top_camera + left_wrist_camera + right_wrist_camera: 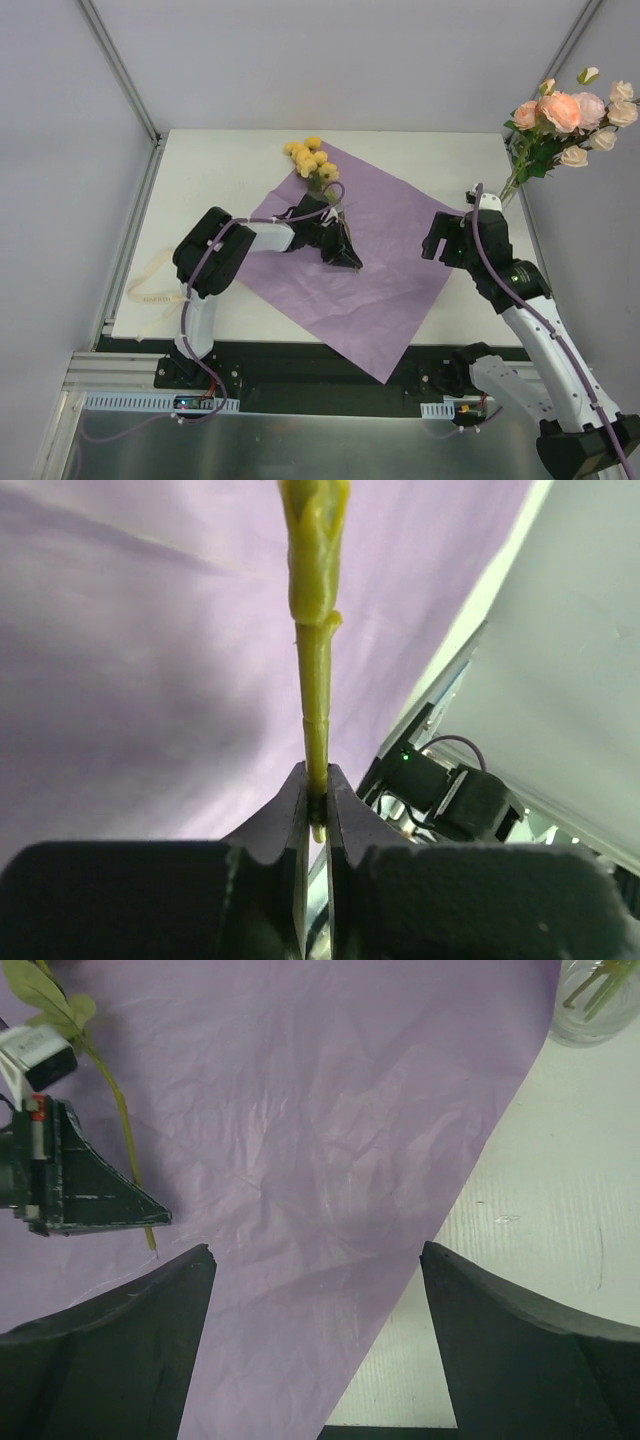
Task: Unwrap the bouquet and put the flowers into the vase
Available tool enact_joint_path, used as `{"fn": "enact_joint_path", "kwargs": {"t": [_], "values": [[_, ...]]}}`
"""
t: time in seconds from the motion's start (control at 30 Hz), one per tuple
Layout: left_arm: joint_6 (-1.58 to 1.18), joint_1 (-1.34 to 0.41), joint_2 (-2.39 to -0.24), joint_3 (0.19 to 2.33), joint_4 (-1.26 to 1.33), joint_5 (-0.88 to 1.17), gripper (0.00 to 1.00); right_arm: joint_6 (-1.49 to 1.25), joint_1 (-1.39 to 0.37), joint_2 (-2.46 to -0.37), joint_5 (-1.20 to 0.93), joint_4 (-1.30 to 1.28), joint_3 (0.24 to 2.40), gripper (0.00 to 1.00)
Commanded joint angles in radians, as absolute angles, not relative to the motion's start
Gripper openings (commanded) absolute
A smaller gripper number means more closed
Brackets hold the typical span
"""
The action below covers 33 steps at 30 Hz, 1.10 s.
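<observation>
Near edge: A metal rail (130,402) is seen along the front of the bench, and both arm bases are fixed there.
Bench: A white bench (220,170) is shown, matte and lightly textured.
Ribbon: A cream ribbon (150,290) is laid in a loose loop at the left edge of the bench, apart from the paper.
Paper: A purple paper sheet (380,270) is spread open and creased across the middle of the bench, with one corner hung over the near edge.
Left gripper: The left gripper (316,800) is closed on the lower end of a green stem (315,680), which is pinched between both jaws over the paper.
Right gripper: The right gripper (315,1252) is held with its jaws wide apart and nothing between them, over the paper's right edge.
Yellow flowers: The yellow flowers (310,158) are found at the paper's far corner; whether they are lifted cannot be told.
Vase: The clear glass vase (595,1005) is stood on the bench just beyond the paper, with green stems inside.
Pink and cream flowers: The pink and cream flowers (570,115) are raised above the far right corner.
Room: Plain grey walls (350,60) are seen behind, framed by metal posts (118,65).
</observation>
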<state>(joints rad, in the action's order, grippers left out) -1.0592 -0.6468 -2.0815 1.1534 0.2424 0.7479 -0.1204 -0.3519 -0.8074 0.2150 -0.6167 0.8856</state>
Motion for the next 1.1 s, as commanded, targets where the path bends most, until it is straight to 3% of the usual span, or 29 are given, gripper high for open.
{"fn": "enact_joint_path", "kwargs": {"t": [0.0, 0.4, 0.77, 0.9, 1.07], "values": [[-0.884, -0.643, -1.869, 1.186, 0.215, 0.701, 0.00, -0.115, -0.360, -0.843, 0.160, -0.598, 0.933, 0.87], [-0.387, -0.761, -1.580, 1.289, -0.092, 0.516, 0.00, -0.091, -0.354, -0.985, -0.192, -0.620, 1.186, 0.87], [-0.166, -0.879, -1.516, 1.344, -0.238, 0.453, 0.00, -0.066, -0.213, -1.057, -0.513, -0.652, 1.491, 0.88], [-0.147, -0.917, -1.529, 1.356, -0.256, 0.434, 0.00, -0.089, -0.179, -1.081, -0.623, -0.606, 1.537, 0.79], [-0.115, -0.965, -1.540, 1.367, -0.288, 0.391, 0.00, -0.112, -0.184, -1.094, -0.742, -0.511, 1.500, 0.77]]}}
